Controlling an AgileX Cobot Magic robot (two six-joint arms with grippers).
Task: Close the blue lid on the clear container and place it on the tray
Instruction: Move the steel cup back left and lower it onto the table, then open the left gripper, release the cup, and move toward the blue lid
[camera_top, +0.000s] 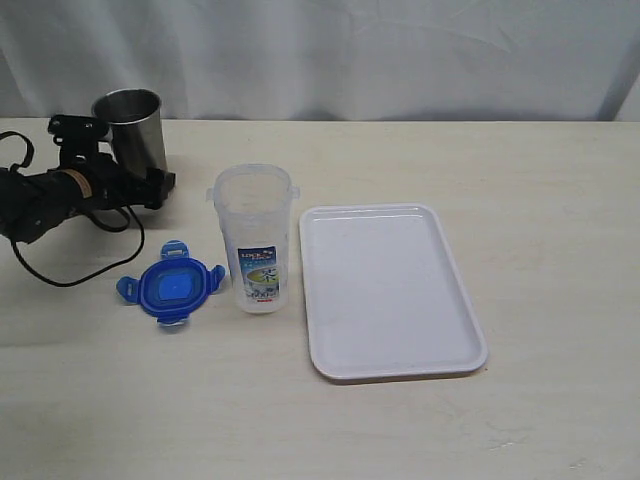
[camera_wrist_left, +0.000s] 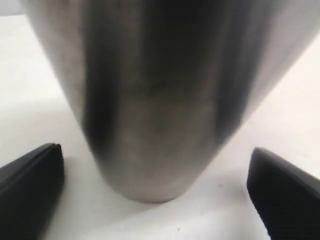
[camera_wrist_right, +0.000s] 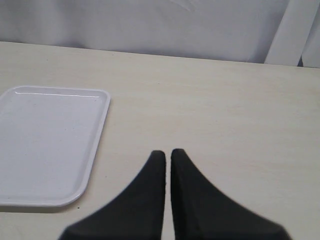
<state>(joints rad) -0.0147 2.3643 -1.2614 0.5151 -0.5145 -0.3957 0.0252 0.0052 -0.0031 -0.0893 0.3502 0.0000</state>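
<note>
In the exterior view the left arm (camera_top: 50, 195) lies low and nearly level over the surface (camera_top: 540, 200). The left gripper (camera_wrist_left: 157, 197) is spread wide, one jaw on each side of the steel cup (camera_top: 132, 130) and clear of it. The clear container (camera_top: 253, 240) stands upright and uncapped at centre, with the blue lid (camera_top: 172, 286) at its 8 o'clock and the tray (camera_top: 395, 372) at 3 o'clock. The right gripper (camera_wrist_right: 167, 157) is closed and empty, out of the exterior view.
</note>
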